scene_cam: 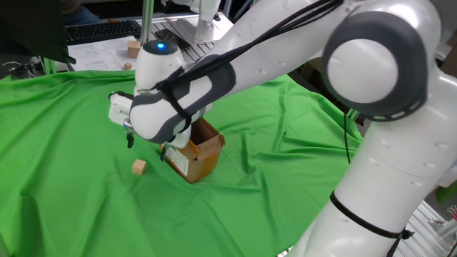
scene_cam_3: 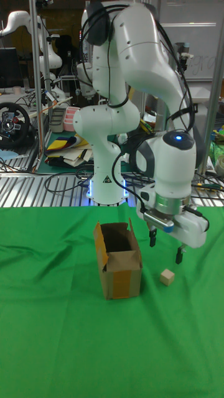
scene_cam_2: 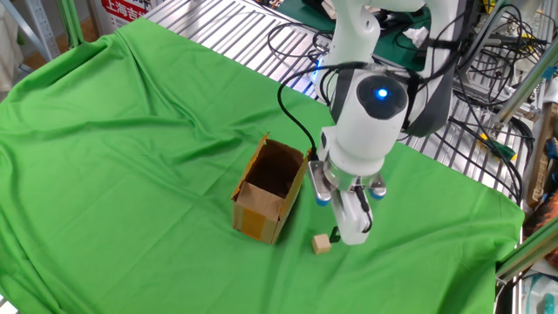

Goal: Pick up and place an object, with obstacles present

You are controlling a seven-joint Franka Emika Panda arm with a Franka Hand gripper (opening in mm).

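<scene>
The object, a small tan wooden cube [scene_cam: 139, 167] [scene_cam_2: 323, 243] [scene_cam_3: 166, 277], lies on the green cloth beside the obstacle, a brown cardboard box [scene_cam: 198, 154] [scene_cam_2: 267, 188] [scene_cam_3: 118, 262] with upright flaps. My gripper [scene_cam: 146, 146] [scene_cam_2: 346, 228] [scene_cam_3: 166, 247] hangs open a short way above the cube. Its two dark fingertips [scene_cam_3: 152, 240] stand apart and nothing sits between them. The cube touches neither finger. The box stands just to one side of my wrist.
Green cloth [scene_cam_2: 131, 157] covers the table, with folds. Metal rack and cables [scene_cam_2: 288, 44] lie behind it. A larger wooden block [scene_cam: 133, 48] and a keyboard [scene_cam: 100, 30] sit off the cloth at the back. The arm's base [scene_cam_3: 106, 180] stands behind the box.
</scene>
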